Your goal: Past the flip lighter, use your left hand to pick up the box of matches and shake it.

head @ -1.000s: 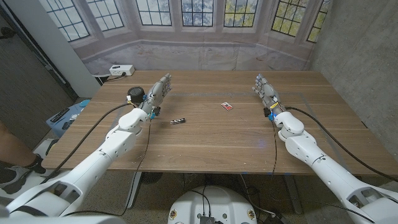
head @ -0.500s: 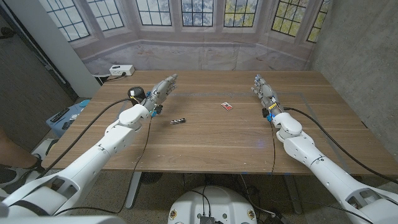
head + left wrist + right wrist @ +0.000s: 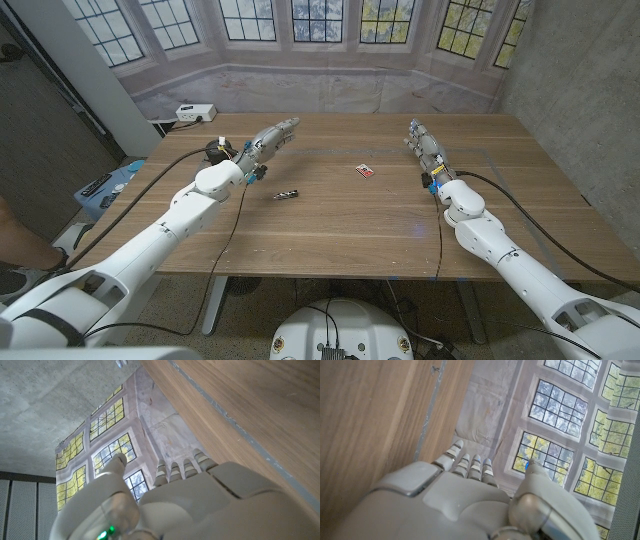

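A small red and white box of matches lies on the wooden table, past its middle. A dark, silver-tipped flip lighter lies nearer and to the left of it. My left hand is raised over the table's far left part, fingers stretched toward the far middle, holding nothing; its palm shows in the left wrist view. My right hand stands on the right side, fingers extended and empty, to the right of the matchbox; its palm shows in the right wrist view.
A round black object sits on the table by my left forearm. At the far left corner a white power strip lies at table height. Off the left edge stands a blue item. Windows line the back wall.
My left hand has lifted and swung to the right and farther over the table, toward the far middle. The right hand, matchbox and lighter have not moved.
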Action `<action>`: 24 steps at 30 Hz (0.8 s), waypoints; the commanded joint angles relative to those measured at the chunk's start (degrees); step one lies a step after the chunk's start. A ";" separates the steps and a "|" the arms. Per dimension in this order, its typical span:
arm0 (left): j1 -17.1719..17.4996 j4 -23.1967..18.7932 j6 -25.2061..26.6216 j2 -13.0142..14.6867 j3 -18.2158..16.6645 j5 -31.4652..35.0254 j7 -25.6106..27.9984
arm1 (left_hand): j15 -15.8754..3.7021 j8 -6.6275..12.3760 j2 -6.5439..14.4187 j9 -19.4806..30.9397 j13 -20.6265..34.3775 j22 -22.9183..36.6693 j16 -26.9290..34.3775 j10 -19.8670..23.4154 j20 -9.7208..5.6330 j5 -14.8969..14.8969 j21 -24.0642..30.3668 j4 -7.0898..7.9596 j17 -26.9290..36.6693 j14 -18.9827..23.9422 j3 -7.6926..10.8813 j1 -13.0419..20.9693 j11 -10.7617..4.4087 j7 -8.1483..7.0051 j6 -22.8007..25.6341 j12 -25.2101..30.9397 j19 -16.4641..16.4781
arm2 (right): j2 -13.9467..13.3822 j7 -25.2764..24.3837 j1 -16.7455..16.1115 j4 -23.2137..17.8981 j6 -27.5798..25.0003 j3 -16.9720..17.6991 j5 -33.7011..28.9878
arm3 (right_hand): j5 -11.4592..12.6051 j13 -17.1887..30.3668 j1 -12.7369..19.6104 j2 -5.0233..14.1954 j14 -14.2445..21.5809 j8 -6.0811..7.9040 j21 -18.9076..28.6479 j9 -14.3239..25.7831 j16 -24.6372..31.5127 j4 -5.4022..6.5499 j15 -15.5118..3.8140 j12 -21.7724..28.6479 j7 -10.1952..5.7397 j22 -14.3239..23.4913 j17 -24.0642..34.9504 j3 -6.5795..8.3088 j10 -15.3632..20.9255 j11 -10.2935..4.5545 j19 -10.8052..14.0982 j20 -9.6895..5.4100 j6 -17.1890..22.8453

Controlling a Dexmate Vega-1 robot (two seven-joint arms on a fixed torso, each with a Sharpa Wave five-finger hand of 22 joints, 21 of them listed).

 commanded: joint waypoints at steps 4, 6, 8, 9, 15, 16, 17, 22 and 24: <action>-4.86 1.05 -1.00 1.00 3.18 6.67 -2.87 | 0.14 0.26 0.63 0.13 0.19 0.36 -0.04 0.27 0.52 1.46 0.31 -2.65 0.13 -0.02 1.70 3.43 -0.07 -0.19 1.96 0.12 0.87 | 0.27 0.39 1.16 1.85 1.45 0.45 -0.33 | 0.01 0.26 0.86 -0.23 -0.02 0.42 0.26 0.16 0.32 -0.41 -0.15 0.44 -0.09 0.20 0.13 0.12 0.12 0.44 0.76 -2.44 0.87; -5.84 1.78 -1.45 1.00 3.73 7.49 -3.83 | -0.22 0.20 0.46 0.14 0.19 0.37 -0.05 0.29 0.30 1.71 0.36 -3.14 0.12 -0.03 1.90 3.89 -0.45 -0.49 2.17 0.12 1.12 | 0.22 0.13 1.16 1.74 1.46 0.51 -0.46 | -0.02 0.26 0.90 -0.25 0.02 0.43 0.29 0.17 0.34 -0.48 -0.06 0.43 -0.07 0.20 0.12 0.13 0.07 0.55 0.82 -2.39 0.95; -6.77 2.38 -1.71 0.94 4.35 8.23 -4.87 | -0.31 0.23 0.41 0.14 0.19 0.37 -0.04 0.26 0.22 1.90 0.39 -3.46 0.12 0.02 2.06 4.24 -0.65 -0.59 2.45 0.10 1.29 | 0.04 -0.32 0.89 1.19 1.44 0.69 -0.55 | -0.04 0.27 0.95 -0.26 0.09 0.43 0.29 0.17 0.38 -0.54 0.00 0.44 0.01 0.20 0.10 0.14 0.09 0.69 0.83 -2.40 1.02; -7.12 2.71 -2.04 0.93 4.61 8.64 -5.27 | -0.35 0.29 0.41 0.15 0.20 0.37 -0.04 0.28 0.16 1.98 0.39 -3.58 0.12 0.04 2.14 4.39 -0.75 -0.60 2.67 0.11 1.34 | -0.10 -0.58 0.75 0.87 1.36 0.74 -0.68 | -0.06 0.27 0.97 -0.26 0.11 0.43 0.31 0.17 0.39 -0.58 0.01 0.43 0.03 0.20 0.10 0.15 0.06 0.76 0.88 -2.37 1.06; -8.78 3.51 -3.40 1.30 5.90 11.64 -6.42 | -0.39 0.22 0.47 0.17 0.20 0.37 -0.04 0.33 0.10 2.56 0.43 -4.24 0.13 0.06 2.64 5.39 -0.93 -0.65 2.99 0.12 1.67 | -0.40 -1.89 0.09 -0.29 1.12 1.01 -1.13 | -0.11 0.29 1.02 -0.22 0.21 0.45 0.36 0.18 0.46 -0.68 0.11 0.44 0.09 0.21 0.09 0.19 0.03 0.92 1.02 -2.29 1.25; -8.94 3.51 -3.67 1.40 6.03 12.20 -6.37 | -0.47 0.21 0.45 0.17 0.21 0.37 -0.03 0.39 0.02 2.66 0.43 -4.36 0.13 0.10 2.72 5.57 -1.05 -0.72 3.07 0.14 1.71 | -0.43 -2.03 0.03 -0.43 1.01 1.05 -1.12 | -0.12 0.29 1.03 -0.21 0.21 0.44 0.38 0.19 0.47 -0.70 0.12 0.44 0.11 0.21 0.09 0.19 0.04 0.93 1.07 -2.32 1.26; -9.11 3.47 -3.87 1.50 6.15 12.68 -6.40 | -0.48 0.25 0.43 0.17 0.21 0.37 -0.04 0.39 -0.01 2.72 0.43 -4.42 0.12 0.10 2.77 5.68 -1.10 -0.83 3.21 0.14 1.74 | -0.48 -2.08 -0.03 -0.54 0.94 1.08 -1.11 | -0.14 0.30 1.02 -0.20 0.22 0.45 0.38 0.19 0.48 -0.70 0.16 0.46 0.13 0.21 0.10 0.19 0.06 1.11 1.08 -2.31 1.31; -10.32 3.25 -5.16 2.17 7.08 16.36 -6.23 | -1.28 0.47 -0.24 0.18 0.21 0.33 0.20 1.21 -0.61 3.28 0.54 -5.31 0.12 0.94 3.24 7.26 -2.33 -1.75 4.46 0.41 2.54 | -0.70 -2.58 -0.05 -0.81 0.83 1.23 -1.41 | -0.19 0.31 1.09 -0.19 0.31 0.47 0.44 0.20 0.54 -0.83 0.37 0.49 0.33 0.21 0.09 0.23 0.12 1.25 1.26 -2.17 1.55; -10.79 3.23 -4.93 2.16 7.32 16.71 -6.80 | -1.26 0.58 -0.42 0.19 0.21 0.32 0.21 1.43 -0.57 3.36 0.58 -5.45 0.12 1.10 3.33 7.66 -2.39 -1.83 4.93 0.47 2.80 | -0.76 -2.36 0.11 -0.57 0.81 1.27 -1.33 | -0.21 0.32 1.07 -0.16 0.40 0.47 0.46 0.20 0.59 -0.84 0.37 0.52 0.33 0.21 0.10 0.23 0.16 1.34 1.33 -2.13 1.61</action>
